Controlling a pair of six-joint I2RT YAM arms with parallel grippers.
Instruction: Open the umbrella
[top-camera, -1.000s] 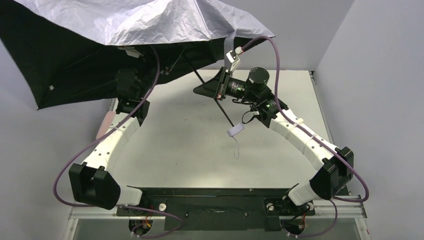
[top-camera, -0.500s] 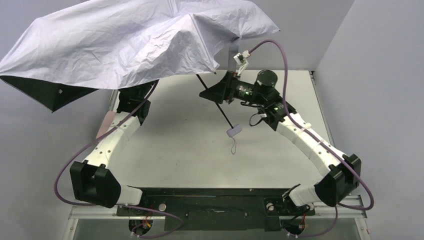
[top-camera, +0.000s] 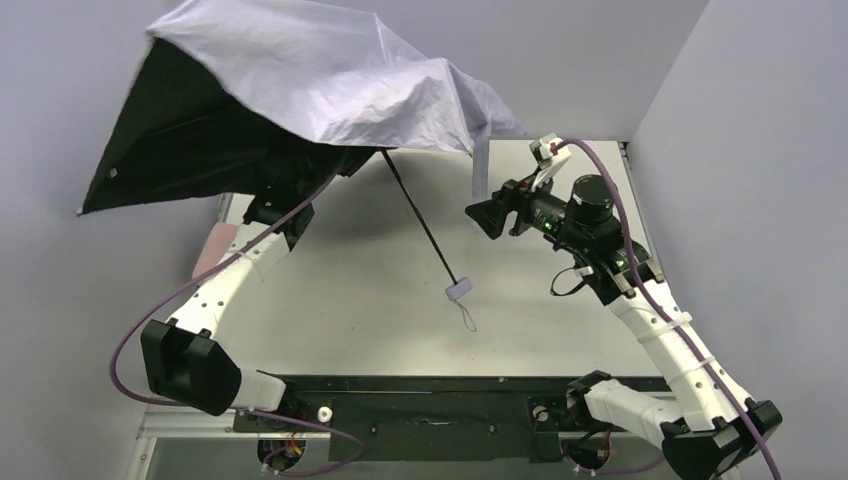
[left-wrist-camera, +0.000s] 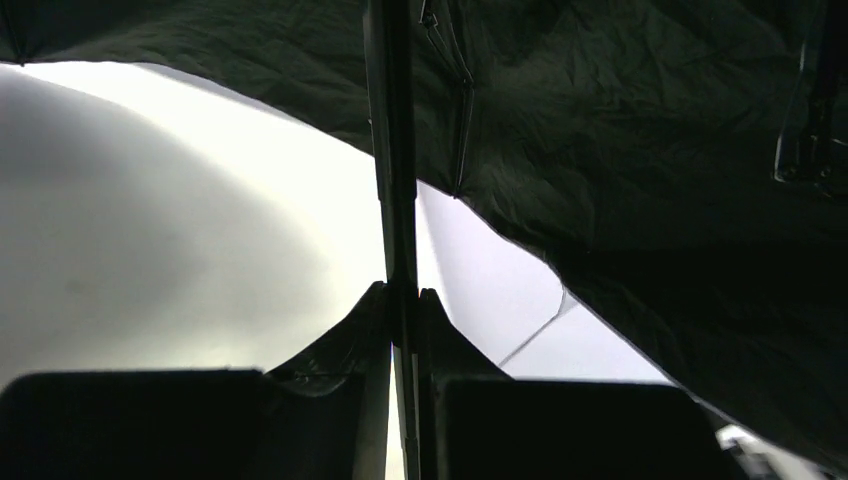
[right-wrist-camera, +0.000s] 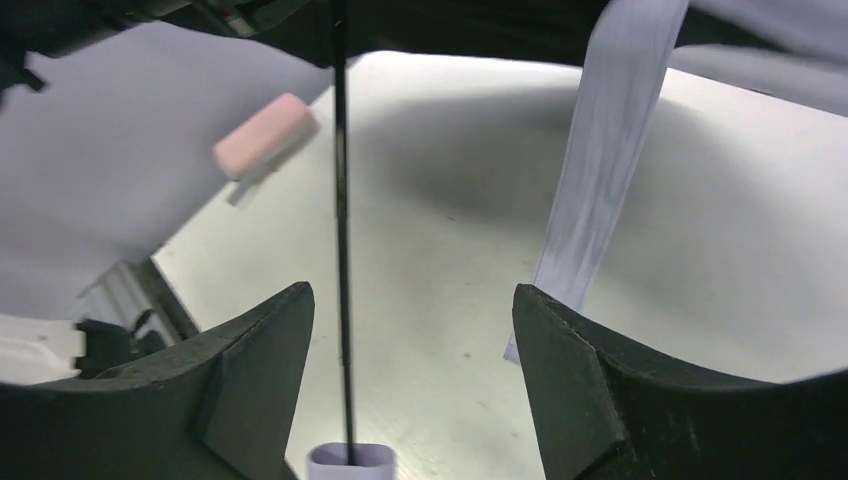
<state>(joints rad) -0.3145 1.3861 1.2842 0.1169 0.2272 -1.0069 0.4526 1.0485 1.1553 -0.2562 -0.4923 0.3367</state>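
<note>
The umbrella (top-camera: 300, 75) is spread open at the back left, its lilac-white canopy up and the black inner side (left-wrist-camera: 640, 150) facing down. Its thin black shaft (top-camera: 420, 225) slants down to the small lilac handle (top-camera: 458, 290), which hangs over the table. My left gripper (left-wrist-camera: 403, 295) is under the canopy, hidden from the top view, and is shut on a thin black rod of the umbrella's frame. My right gripper (top-camera: 472, 214) stands open to the right of the shaft, holding nothing. In the right wrist view, the shaft (right-wrist-camera: 341, 230) and handle (right-wrist-camera: 350, 463) lie beyond the right gripper (right-wrist-camera: 410, 292).
A pale pink oblong case (top-camera: 208, 250) lies at the table's left edge, also seen as the case (right-wrist-camera: 265, 133) in the right wrist view. A lilac closing strap (top-camera: 481, 165) dangles from the canopy edge near my right gripper. Grey walls close the back and the right side.
My right gripper has opened, let go of the shaft and drawn back to the right. The canopy has swung and tilted, and the handle has dropped slightly lower.
</note>
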